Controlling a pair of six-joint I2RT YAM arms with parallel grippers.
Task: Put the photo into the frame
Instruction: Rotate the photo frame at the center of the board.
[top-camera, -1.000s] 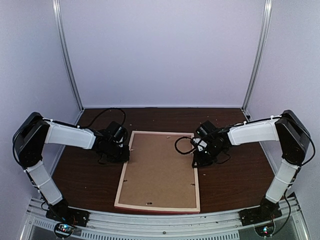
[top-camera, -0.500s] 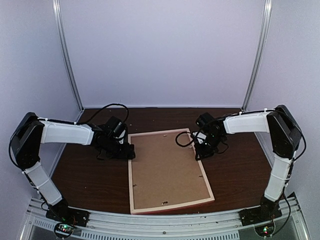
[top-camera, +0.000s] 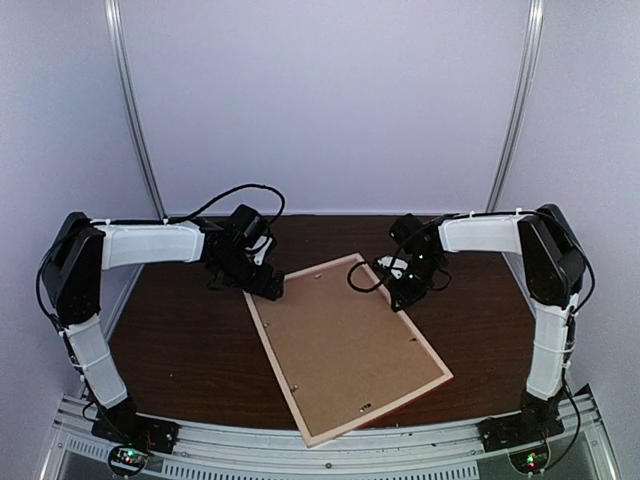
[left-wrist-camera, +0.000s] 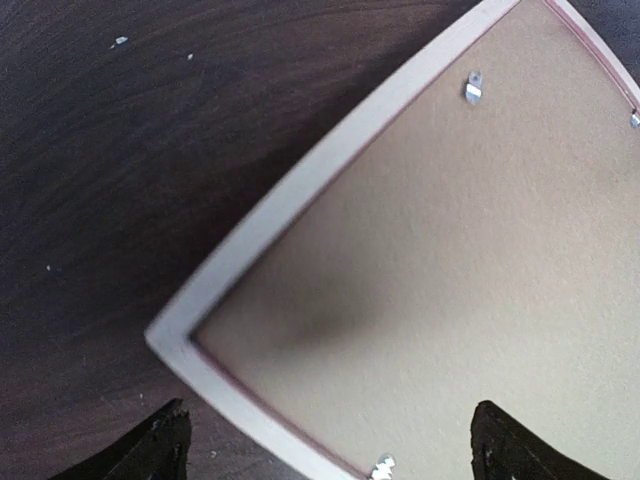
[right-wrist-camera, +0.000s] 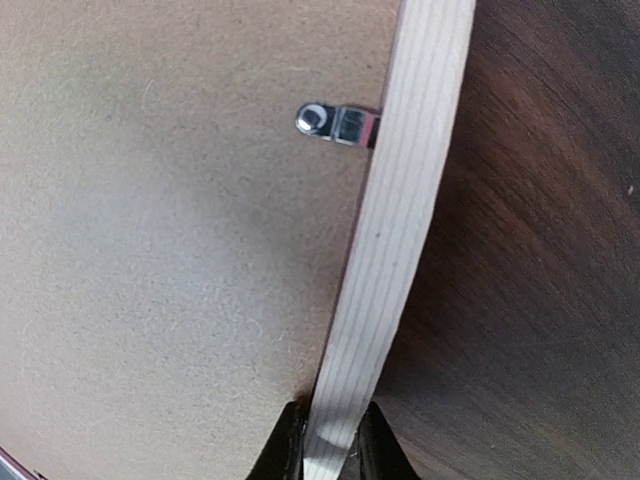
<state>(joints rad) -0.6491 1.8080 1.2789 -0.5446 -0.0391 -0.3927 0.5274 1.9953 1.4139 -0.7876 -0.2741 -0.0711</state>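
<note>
The right gripper (right-wrist-camera: 330, 445) pinches the pale wood edge of the frame (top-camera: 381, 409) near its 1 o'clock corner. The left gripper (left-wrist-camera: 330, 450) is spread wide over the 11 o'clock corner. The frame lies face down on the dark table (top-camera: 180, 350), with its brown backing board (top-camera: 345, 345) up.

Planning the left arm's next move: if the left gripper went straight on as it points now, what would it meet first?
The left gripper would probably meet a corner of the frame and its brown backing, lying below its open fingers; depth is unclear.
</note>
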